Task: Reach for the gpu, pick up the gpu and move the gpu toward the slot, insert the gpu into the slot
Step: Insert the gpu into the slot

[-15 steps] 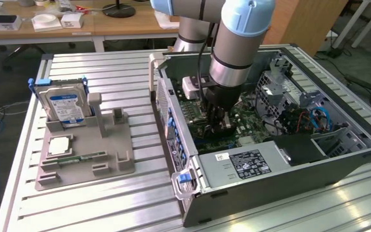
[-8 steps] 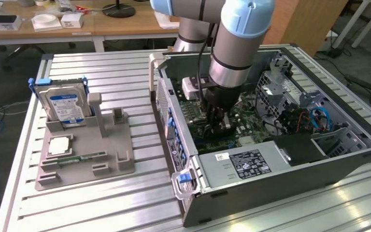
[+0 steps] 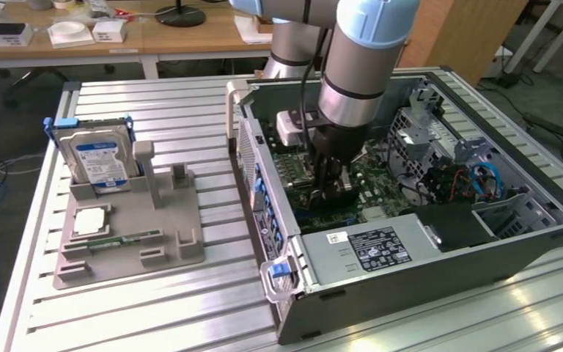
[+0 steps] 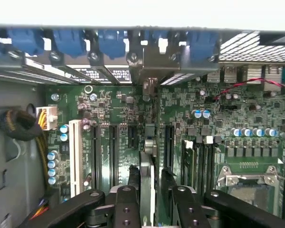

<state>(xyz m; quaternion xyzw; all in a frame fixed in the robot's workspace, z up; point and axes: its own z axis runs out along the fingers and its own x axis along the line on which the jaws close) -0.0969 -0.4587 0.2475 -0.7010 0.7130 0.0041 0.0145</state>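
The end effector point(image 4: 147, 202) straddles the gpu point(image 4: 146, 183) edge-on, its fingers point(image 4: 126, 206) part open around the card, low over the green motherboard point(image 4: 180, 109); the slot point(image 4: 148, 142) beneath is largely hidden; the case point(image 3: 409, 271) sits on the tabletop point(image 3: 144, 308).

Exterior view high, angled down, wide, wrist view close above, both sharing motherboard point(image 4: 133, 109)

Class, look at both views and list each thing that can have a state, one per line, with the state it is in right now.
gpu: standing edge-on between the gripper's fingers, in the motherboard.
gripper: part open around the gpu, lowered inside the case.
computer case: lying on its side, panel off, open.
hard drive: upright in the grey holder.
processor socket: latch frame open.
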